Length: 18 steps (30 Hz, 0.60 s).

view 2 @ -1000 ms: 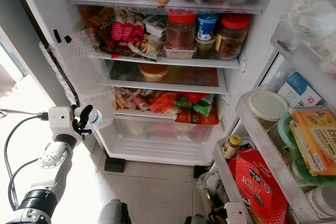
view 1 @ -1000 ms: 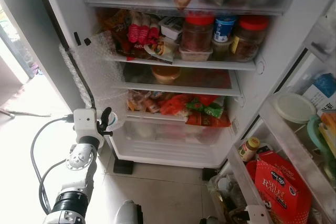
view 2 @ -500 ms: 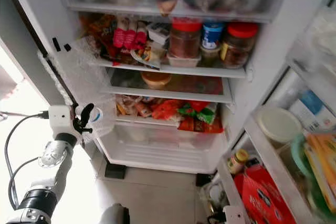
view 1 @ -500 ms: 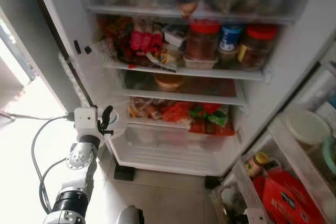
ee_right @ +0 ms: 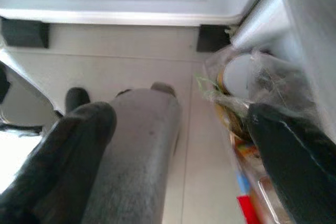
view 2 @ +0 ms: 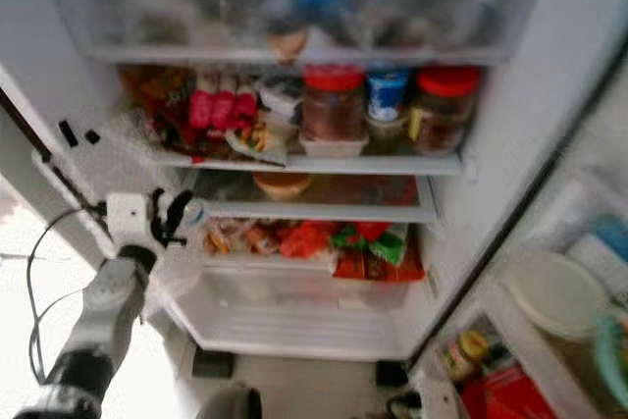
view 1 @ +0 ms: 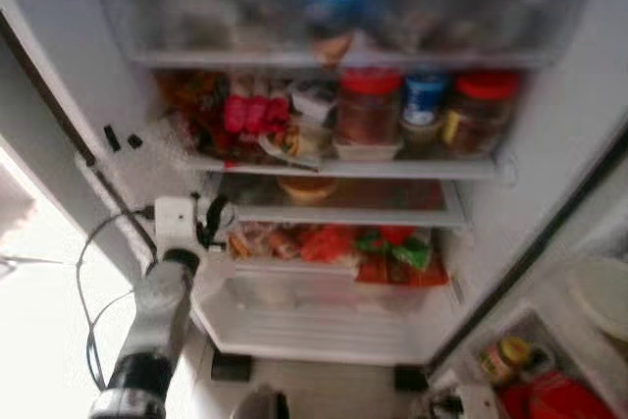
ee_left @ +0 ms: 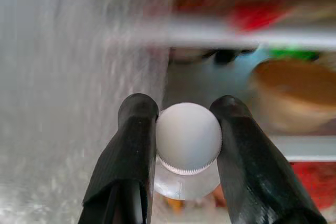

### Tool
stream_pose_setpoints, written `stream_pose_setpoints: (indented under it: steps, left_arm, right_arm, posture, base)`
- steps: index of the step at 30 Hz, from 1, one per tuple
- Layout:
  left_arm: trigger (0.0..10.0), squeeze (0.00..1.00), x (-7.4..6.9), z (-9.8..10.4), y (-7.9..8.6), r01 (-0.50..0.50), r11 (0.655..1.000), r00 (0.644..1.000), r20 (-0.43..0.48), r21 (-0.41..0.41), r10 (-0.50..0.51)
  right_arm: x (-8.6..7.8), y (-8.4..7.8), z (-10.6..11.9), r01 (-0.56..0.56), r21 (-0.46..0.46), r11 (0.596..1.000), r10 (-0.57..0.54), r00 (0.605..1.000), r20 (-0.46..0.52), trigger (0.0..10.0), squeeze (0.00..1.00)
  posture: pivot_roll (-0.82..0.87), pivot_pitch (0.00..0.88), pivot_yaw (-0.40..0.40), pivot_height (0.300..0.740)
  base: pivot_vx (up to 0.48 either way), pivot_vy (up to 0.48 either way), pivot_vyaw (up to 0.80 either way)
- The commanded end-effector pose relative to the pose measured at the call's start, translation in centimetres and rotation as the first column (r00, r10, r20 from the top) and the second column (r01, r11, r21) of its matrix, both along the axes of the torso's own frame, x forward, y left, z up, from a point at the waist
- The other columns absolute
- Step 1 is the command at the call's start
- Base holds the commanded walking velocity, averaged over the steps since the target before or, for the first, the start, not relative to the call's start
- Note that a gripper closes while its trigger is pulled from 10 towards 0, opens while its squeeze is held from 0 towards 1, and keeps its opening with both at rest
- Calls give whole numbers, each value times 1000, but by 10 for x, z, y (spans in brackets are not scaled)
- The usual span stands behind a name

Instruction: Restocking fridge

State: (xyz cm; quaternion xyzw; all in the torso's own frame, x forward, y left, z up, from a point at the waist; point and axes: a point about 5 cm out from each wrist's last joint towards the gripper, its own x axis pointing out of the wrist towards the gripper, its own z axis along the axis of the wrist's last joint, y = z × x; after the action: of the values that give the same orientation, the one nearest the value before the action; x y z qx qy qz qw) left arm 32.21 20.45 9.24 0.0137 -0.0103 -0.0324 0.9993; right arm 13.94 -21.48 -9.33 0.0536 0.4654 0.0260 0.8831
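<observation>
The fridge stands open in front of me, its shelves crowded with food. My left gripper is raised at the left edge of the compartment, level with the middle shelf. It is shut on a small clear bottle with a white ribbed cap, one black finger on each side of the cap. A brown bowl sits on that middle shelf just beyond the bottle. My right gripper hangs low over the tiled floor with its fingers spread wide and nothing held.
Bubble wrap lines the fridge's left wall beside the left gripper. Red-lidded jars and a blue-lidded tub fill the upper shelf, and packets the lower one. The door rack at right holds a white lid and a red box.
The camera has tilted up and moved closer, blurring the view. My left gripper has moved with the bottle at nearly the same height.
</observation>
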Motion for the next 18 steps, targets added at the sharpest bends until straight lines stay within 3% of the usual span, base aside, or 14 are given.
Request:
stream_pose_setpoints:
  steps: [1, 6, 9, 11, 12, 13, 17, 18]
  left_arm:
    - [10000, 0, 1, -1, -12, 76, 997, 997, -18, -22, -77]
    - [10000, 0, -3, -6, -14, 116, 993, 993, -36, 14, -115]
    - [10000, 0, -5, -7, -18, 211, 969, 977, -55, 132, -205]
    - [10000, 0, -6, -6, -24, 295, 928, 955, -66, 229, -288]
    - [10000, 0, -6, -6, -24, 295, 928, 955, -66, 229, -288]
    - [10000, 0, -4, 1, -28, 347, 876, 935, -55, 334, -350]
    - [10000, 0, -1, 11, -34, 388, 782, 905, -38, 487, -425]
    - [10000, 0, -1, 15, -38, 404, 724, 883, -30, 559, -469]
  right_arm:
    - [-10, 0, -4, 9, 0, 1000, -9, 999, -35, 10000, 0]
    - [-12, 0, -4, 14, 1, 1000, -14, 999, -39, 10000, 0]
    - [-13, 0, -5, 20, 4, 1000, -20, 999, -42, 10000, 0]
    - [-14, 1, -5, 19, 5, 1000, -19, 999, -44, 10000, 0]
    - [-14, 1, -5, 19, 5, 1000, -19, 999, -44, 10000, 0]
    - [-15, 1, -6, 19, 7, 1000, -19, 999, -47, 10000, 0]
    - [-17, 2, -6, 21, 10, 1000, -20, 999, -50, 10000, 0]
    - [-18, 2, -7, 24, 12, 1000, -23, 998, -51, 10000, 0]
  posture:
    - [100, 95, 13, 662]
    - [90, 103, 19, 662]
    - [90, 110, 21, 662]
    - [92, 112, 21, 662]
    - [92, 112, 21, 662]
    - [90, 116, 27, 662]
    - [85, 121, 30, 662]
    - [81, 126, 33, 662]
  base:
    - [0, 0, 0]
    - [0, 0, 0]
    - [0, 0, 0]
    - [0, 0, 0]
    - [0, 0, 0]
    - [0, 0, 0]
    - [0, 0, 0]
    - [0, 0, 0]
